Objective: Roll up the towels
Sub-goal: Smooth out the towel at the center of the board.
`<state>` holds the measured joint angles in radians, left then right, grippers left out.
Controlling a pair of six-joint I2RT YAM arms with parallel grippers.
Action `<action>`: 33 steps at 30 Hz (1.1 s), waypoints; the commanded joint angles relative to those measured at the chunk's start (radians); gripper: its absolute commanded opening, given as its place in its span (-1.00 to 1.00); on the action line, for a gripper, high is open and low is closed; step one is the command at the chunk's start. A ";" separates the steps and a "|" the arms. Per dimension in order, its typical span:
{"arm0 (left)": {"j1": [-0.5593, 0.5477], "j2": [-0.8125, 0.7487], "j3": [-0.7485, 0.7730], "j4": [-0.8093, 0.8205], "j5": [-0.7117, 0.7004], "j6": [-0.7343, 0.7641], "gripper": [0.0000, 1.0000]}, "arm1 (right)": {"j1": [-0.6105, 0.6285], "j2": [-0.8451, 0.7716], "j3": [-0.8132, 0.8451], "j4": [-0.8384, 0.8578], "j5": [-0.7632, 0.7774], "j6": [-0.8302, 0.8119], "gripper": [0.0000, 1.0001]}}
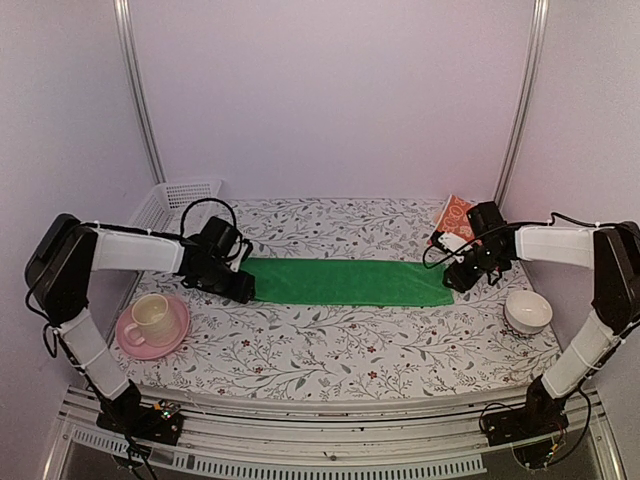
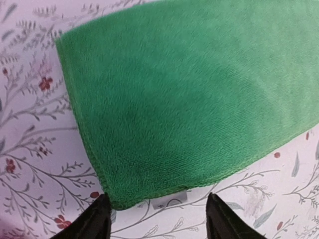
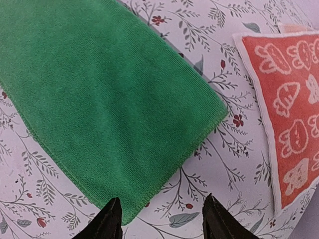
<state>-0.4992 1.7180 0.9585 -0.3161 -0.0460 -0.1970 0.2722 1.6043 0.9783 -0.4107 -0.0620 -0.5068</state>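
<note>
Between wide, empty left and right jaws: green towel (image 1: 345, 282) flat; orange towel (image 1: 453, 213) by right end; cup (image 1: 150, 318), bowl (image 1: 527, 312) aside.

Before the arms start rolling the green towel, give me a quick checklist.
1. The green towel lies flat as a long strip: ok.
2. The left gripper at its left end, jaws open: ok.
3. The right gripper at its right end, jaws open: ok.
4. The orange towel lies apart from the green one: ok.
5. The cup and bowl stand clear of it: ok.
6. Height of the jaws above the table: cannot tell.
</note>
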 commanded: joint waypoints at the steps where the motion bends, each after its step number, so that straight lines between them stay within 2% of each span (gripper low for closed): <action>1: -0.046 -0.062 0.101 -0.005 -0.036 -0.007 0.41 | -0.087 0.017 0.040 -0.080 -0.078 0.046 0.14; 5: -0.094 -0.039 0.159 0.020 -0.049 -0.013 0.57 | -0.116 0.019 0.030 -0.129 -0.212 0.014 0.31; 10: -0.156 0.030 0.218 0.064 -0.058 -0.020 0.93 | -0.121 0.060 0.043 -0.166 -0.291 0.012 0.41; 17: -0.204 0.129 0.259 0.163 -0.052 -0.027 0.94 | -0.149 0.143 0.044 -0.206 -0.359 0.009 0.56; 24: -0.223 0.195 0.287 0.200 -0.046 -0.021 0.95 | -0.173 0.174 0.043 -0.237 -0.408 -0.001 0.57; 33: -0.227 0.203 0.278 0.218 -0.048 -0.016 0.94 | -0.173 0.203 0.063 -0.270 -0.488 -0.025 0.57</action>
<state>-0.7105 1.9125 1.2240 -0.1337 -0.0944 -0.2142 0.1001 1.7859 1.0275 -0.6418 -0.4934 -0.5171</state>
